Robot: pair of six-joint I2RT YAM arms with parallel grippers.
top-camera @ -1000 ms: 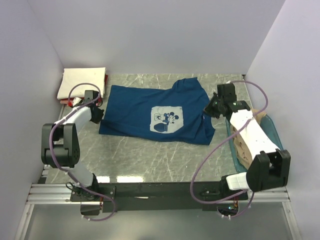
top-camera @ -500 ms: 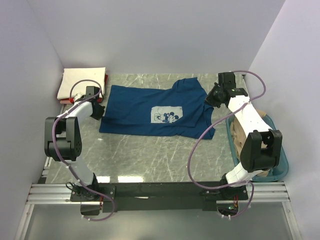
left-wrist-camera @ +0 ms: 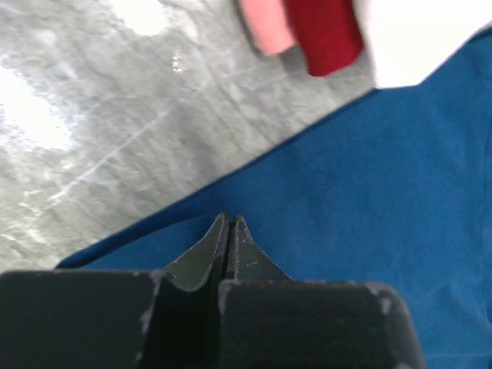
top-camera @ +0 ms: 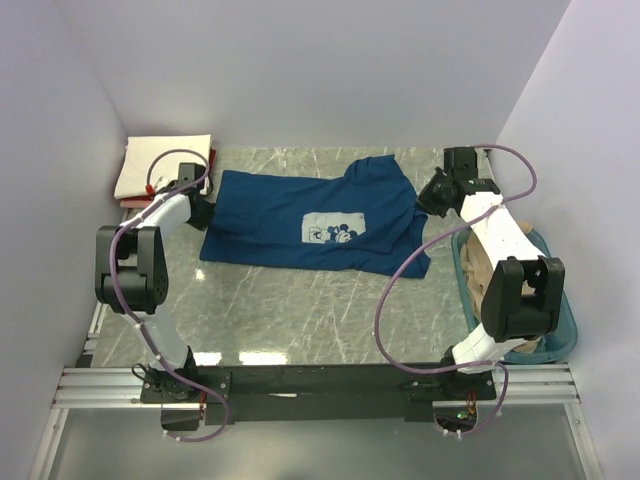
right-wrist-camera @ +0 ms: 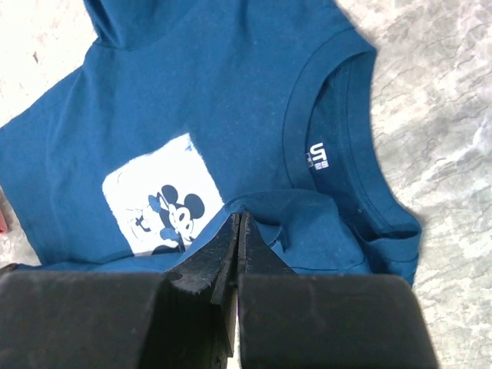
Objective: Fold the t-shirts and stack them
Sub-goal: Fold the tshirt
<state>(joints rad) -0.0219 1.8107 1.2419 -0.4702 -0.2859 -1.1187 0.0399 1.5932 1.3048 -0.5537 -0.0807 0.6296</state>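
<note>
A dark blue t-shirt (top-camera: pixel 270 220) with a pale square cartoon print (top-camera: pixel 332 231) lies spread across the marble table. My left gripper (top-camera: pixel 200 212) is shut on its left edge; in the left wrist view the closed tips (left-wrist-camera: pixel 229 219) pinch the blue hem (left-wrist-camera: pixel 384 192). My right gripper (top-camera: pixel 428 197) is shut on the shirt's right side, and the right wrist view shows a raised fold of blue cloth (right-wrist-camera: pixel 231 92) at the closed tips (right-wrist-camera: pixel 240 215), beside the print (right-wrist-camera: pixel 157 196). A folded cream t-shirt (top-camera: pixel 163 165) tops a stack at the back left, with a red one (left-wrist-camera: pixel 327 31) and a pink one (left-wrist-camera: pixel 265 27) under it.
A teal plastic tub (top-camera: pixel 572 325) stands at the right edge of the table with tan cloth (top-camera: pixel 483 275) in it, under the right arm. Pale walls close in the table on the left, back and right.
Both grippers have moved towards the back of the table, staying shut. The blue shirt's front part has been drawn back with them, folding over the lower part of the print; the right arm has folded in over the tub.
</note>
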